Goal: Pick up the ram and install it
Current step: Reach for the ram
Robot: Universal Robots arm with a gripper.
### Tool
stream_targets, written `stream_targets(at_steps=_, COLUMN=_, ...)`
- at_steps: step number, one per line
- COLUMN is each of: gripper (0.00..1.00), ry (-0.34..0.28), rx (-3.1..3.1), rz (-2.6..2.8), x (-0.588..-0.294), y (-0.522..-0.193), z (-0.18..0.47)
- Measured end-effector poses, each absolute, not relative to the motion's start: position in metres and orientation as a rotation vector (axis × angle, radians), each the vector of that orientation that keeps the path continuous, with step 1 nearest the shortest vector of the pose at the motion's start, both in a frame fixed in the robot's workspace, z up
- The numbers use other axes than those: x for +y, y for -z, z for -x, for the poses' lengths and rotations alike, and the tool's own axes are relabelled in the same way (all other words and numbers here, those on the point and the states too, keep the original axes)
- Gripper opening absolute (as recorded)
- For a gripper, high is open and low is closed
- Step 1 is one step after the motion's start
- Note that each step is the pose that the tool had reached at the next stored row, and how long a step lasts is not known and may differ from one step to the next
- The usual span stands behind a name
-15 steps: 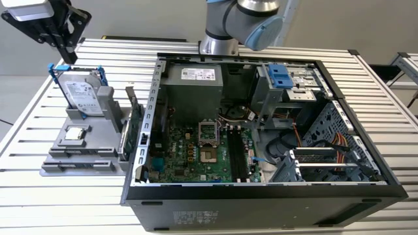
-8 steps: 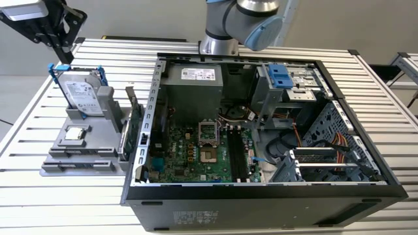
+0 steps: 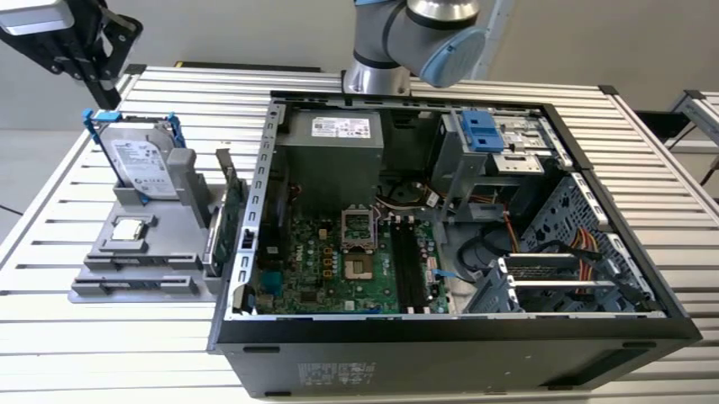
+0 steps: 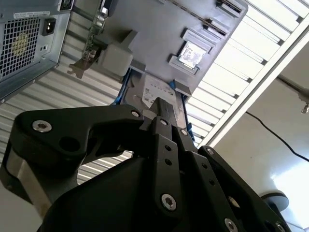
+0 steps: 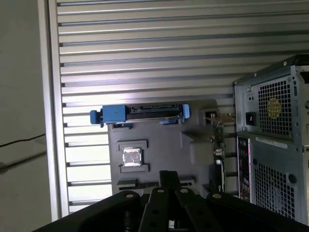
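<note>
My gripper (image 3: 99, 80) hangs high at the exterior view's left, above the grey parts holder (image 3: 168, 257). In both wrist views its black fingers (image 4: 161, 104) (image 5: 169, 176) meet at the tips, shut, with nothing visible between them. I cannot tell the ram apart for certain; a thin dark strip (image 3: 168, 286) lies in the holder's front slot, partly behind the fingers in the first wrist view. The black memory slots (image 3: 407, 269) on the motherboard sit in the open computer case (image 3: 450, 324).
A silver hard drive (image 3: 146, 164) in a blue bracket stands upright in the holder, directly under the gripper. A small processor chip (image 3: 131, 229) rests in a holder recess. A green expansion card (image 3: 231, 215) stands between holder and case. The arm's base (image 3: 376, 76) is behind the case.
</note>
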State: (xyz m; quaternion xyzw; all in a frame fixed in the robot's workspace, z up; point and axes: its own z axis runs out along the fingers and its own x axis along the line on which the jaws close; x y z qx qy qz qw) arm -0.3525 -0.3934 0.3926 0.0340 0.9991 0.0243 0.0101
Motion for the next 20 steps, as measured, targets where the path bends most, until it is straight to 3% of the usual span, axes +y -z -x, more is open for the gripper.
stream_targets(at_steps=20, gripper=0.00, ry=-0.076, rx=3.121, rz=-0.061, x=-0.3961, y=-0.3926, z=0.3535)
